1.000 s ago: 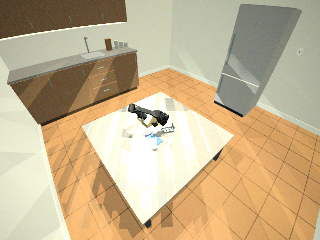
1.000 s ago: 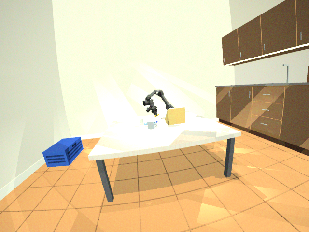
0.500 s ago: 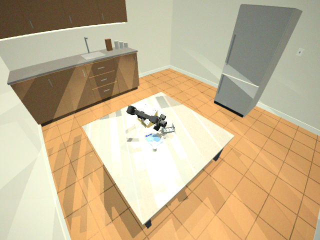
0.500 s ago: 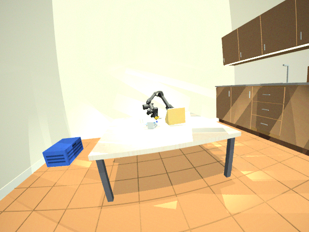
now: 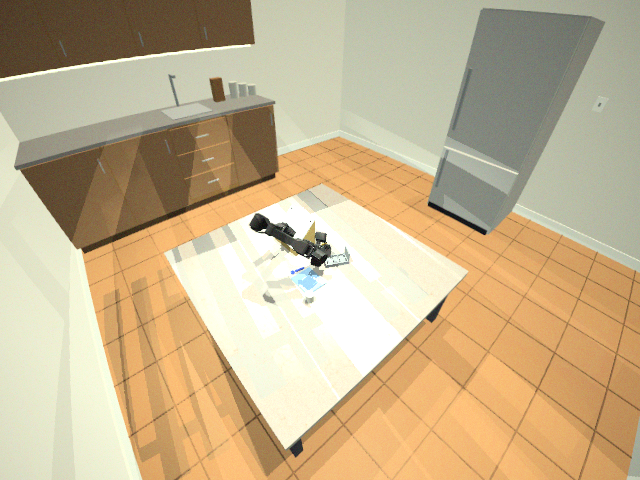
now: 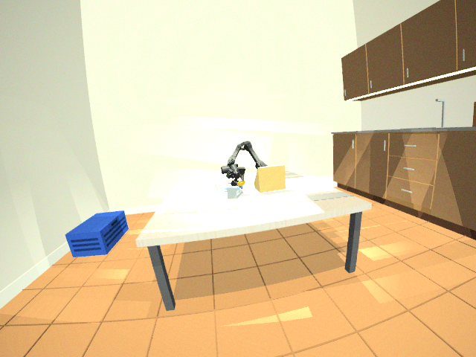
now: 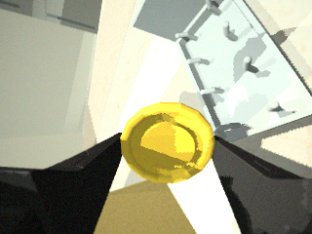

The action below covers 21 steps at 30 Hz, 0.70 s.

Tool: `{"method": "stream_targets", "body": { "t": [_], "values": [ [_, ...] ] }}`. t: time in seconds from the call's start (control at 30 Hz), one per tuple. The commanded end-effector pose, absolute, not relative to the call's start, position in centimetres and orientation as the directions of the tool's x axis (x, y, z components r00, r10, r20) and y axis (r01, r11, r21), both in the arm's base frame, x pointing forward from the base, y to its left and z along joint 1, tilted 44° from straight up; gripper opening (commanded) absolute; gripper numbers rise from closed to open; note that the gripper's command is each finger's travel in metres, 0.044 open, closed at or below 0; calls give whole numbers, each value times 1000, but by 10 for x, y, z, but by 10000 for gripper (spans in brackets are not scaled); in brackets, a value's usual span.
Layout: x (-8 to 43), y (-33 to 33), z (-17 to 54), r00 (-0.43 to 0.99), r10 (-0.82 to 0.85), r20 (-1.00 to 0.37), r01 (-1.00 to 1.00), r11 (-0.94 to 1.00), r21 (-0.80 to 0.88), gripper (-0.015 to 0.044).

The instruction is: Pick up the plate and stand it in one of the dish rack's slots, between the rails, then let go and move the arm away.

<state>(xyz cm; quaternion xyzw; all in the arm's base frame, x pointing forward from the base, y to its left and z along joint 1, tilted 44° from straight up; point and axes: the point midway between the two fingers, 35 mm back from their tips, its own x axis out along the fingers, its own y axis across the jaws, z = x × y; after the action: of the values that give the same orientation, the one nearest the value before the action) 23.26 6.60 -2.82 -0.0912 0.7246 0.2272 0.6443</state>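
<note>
The yellow plate, round with a raised rim, was clamped between the dark fingers, above the table. The pegged rack sat just beyond the fingers; a tan board stood near them.

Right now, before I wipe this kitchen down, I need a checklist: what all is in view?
Plate: one, yellow, between the gripper's fingers
Dish rack: one, pale grey, on the table
Table: one, whitish, dark legs
Yellow panel: one, on the table
Blue cloth-like sheet: one, on the table
Blue stick: one, beside the sheet
Fridge: one, grey, by the wall
Faucet: one, grey, at the counter
Brown block: one, on the counter
White canisters: three, beside the block
Blue crate: one, on the floor
Cabinets: brown, above and below the counter
Arm: one, black
Gripper: one, black, closed on the plate
</note>
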Motion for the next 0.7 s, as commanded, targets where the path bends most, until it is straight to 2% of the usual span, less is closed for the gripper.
{"method": "stream_targets", "body": {
  "t": [0.0,0.33,0.67],
  "values": [
    [232,64,-30,-125,222,-967,-487,836,255,0],
    [236,56,-35,-28,363,-932,-652,700,292,0],
    [239,47,-35,92,476,-875,-802,556,218,0]
  ]
}}
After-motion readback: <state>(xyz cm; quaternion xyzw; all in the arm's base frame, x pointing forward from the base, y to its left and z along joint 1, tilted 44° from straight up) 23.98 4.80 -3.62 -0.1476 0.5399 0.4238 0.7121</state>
